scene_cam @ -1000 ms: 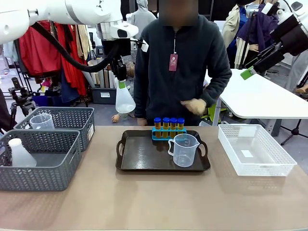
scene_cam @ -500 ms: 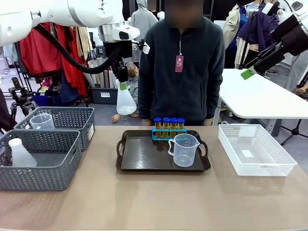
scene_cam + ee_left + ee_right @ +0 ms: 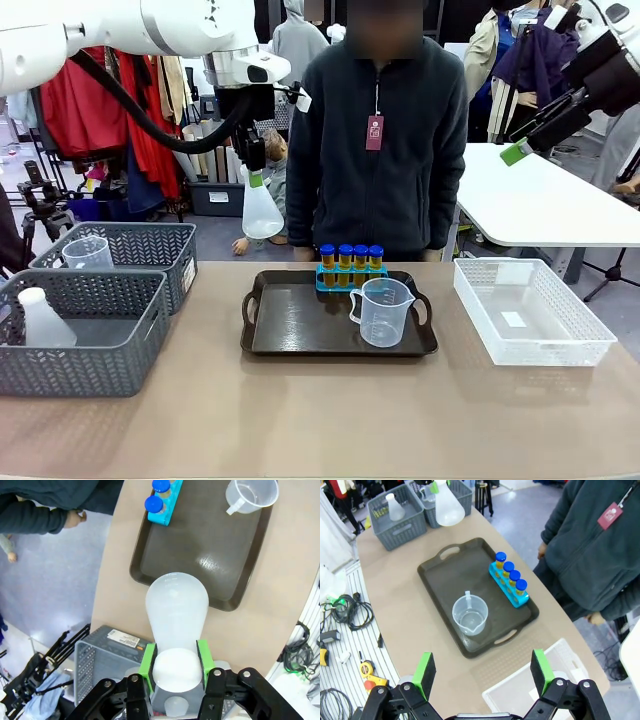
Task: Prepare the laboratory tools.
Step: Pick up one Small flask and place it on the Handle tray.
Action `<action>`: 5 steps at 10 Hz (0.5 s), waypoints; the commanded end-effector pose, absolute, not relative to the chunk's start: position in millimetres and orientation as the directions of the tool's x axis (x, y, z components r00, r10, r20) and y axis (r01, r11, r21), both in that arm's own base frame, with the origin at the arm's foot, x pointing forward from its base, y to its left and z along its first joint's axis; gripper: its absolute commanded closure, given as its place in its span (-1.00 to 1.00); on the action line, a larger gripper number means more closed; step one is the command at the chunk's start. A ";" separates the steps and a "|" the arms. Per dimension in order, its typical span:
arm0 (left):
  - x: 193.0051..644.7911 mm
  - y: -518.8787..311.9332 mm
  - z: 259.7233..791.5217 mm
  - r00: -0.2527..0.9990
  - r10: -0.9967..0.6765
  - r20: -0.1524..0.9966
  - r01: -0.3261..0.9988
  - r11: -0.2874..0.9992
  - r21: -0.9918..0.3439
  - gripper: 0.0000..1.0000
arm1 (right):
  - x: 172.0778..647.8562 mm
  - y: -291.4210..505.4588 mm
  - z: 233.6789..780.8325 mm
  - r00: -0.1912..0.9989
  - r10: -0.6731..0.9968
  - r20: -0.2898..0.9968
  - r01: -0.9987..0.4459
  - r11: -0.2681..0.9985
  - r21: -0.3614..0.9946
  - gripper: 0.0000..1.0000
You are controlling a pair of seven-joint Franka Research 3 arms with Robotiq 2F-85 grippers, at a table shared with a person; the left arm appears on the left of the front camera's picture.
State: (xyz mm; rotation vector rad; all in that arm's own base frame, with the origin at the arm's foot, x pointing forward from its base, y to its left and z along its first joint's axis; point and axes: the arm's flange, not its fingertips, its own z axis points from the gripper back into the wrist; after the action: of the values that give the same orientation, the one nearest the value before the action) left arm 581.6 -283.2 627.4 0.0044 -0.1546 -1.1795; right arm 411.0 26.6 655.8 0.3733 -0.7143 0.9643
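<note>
Count, relative to tray: 4 blue-capped tubes at its far edge, 1 measuring cup on it. 2 flasks: one above its left end, one in near grey basket. 2 grey baskets left, second behind; 1 white basket right.

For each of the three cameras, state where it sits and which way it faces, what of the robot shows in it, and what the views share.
Front view: fixed on the robot's side, facing the person across the table; left gripper holds the conical flask aloft.
Left wrist view: high up, looking down along its green fingers past the flask at the tray.
Right wrist view: high up, looking down past its open right gripper.
Shared: tray, measuring cup, tubes.
</note>
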 end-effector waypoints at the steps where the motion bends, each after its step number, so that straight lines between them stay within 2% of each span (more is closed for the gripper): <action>1: 580.8 -281.4 630.9 0.363 -0.924 0.120 0.923 0.374 0.089 1.00 | 412.4 26.7 656.5 0.359 0.601 0.715 -0.853 0.523 -0.011 -1.00; 2: 581.6 -283.2 627.4 0.372 -0.921 0.118 0.920 0.383 0.084 1.00 | 412.4 26.7 656.5 0.359 0.601 0.715 -0.853 0.523 -0.011 -1.00; 5: 592.3 -313.6 627.8 0.189 -0.982 0.023 0.979 0.190 0.073 1.00 | 412.4 26.7 656.5 0.359 0.601 0.715 -0.853 0.523 -0.011 -1.00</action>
State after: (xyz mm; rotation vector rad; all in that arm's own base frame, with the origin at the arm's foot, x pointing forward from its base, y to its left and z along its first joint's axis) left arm 577.4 -301.3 617.4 0.0109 -0.0915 -1.2980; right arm 411.0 26.6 655.8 0.3733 -0.7144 0.9642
